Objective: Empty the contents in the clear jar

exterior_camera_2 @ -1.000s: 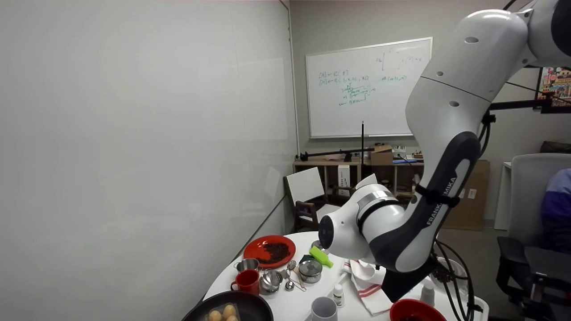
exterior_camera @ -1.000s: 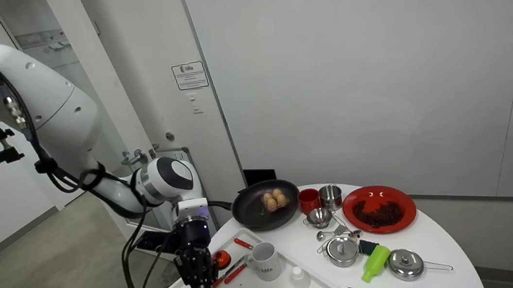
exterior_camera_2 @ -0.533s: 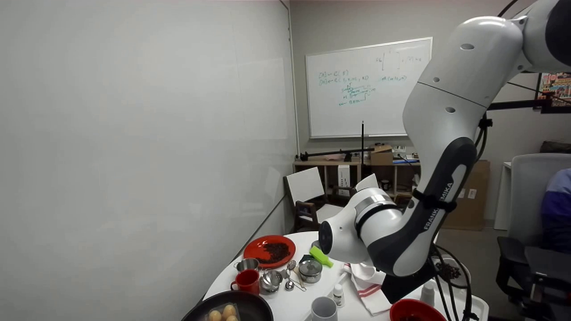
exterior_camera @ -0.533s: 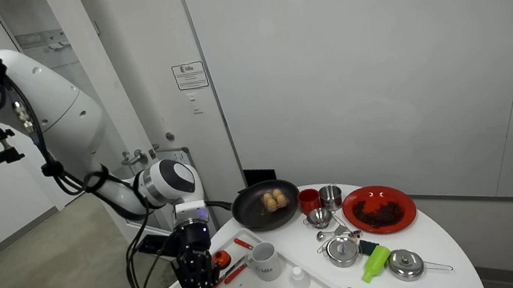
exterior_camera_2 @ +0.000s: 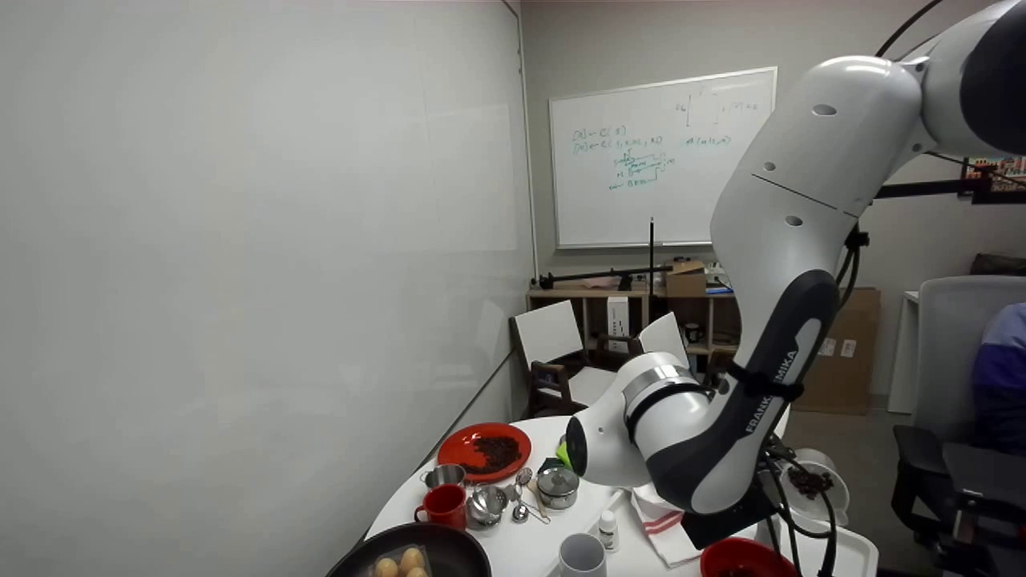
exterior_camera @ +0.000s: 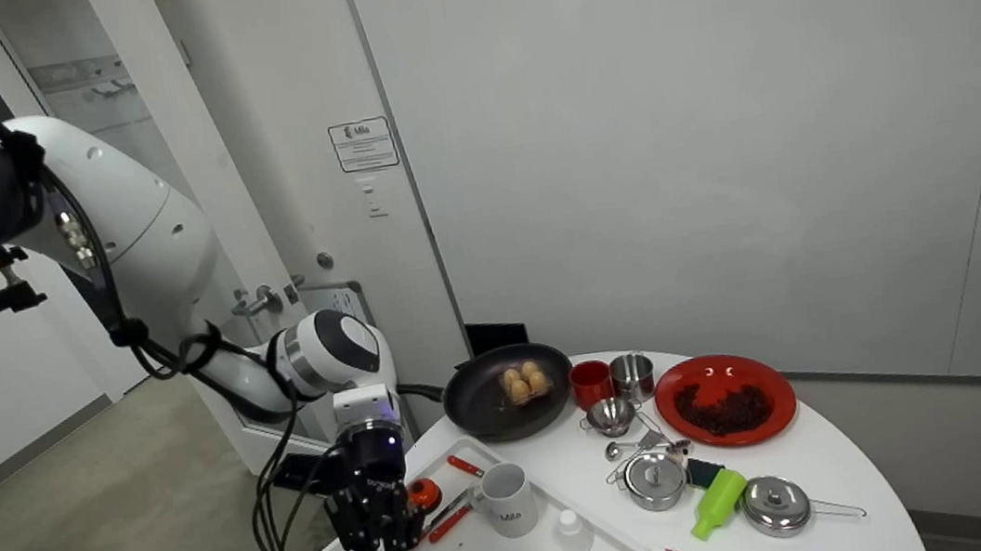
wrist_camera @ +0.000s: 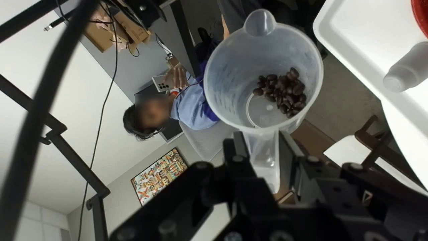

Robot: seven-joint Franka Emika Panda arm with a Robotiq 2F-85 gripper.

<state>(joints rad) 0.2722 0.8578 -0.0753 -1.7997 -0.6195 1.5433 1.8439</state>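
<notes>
In the wrist view, the clear jar is held aloft by its handle, on which the fingers are clamped from either side. Dark, bean-like contents are gathered to one side of the jar's floor; the angle of tilt could not be determined. In an exterior view, the jar is seen near a rounded corner of the tray. A red bowl with dark matter inside is also recorded there. A pale mug and a small white bottle are stood upright along the tray's inner edge. On the white surface, a red plate bearing dark pieces is placed at the edge nearest the wall. A dark frying pan, in which eggs are contained, is also positioned at the surface's edge.
</notes>
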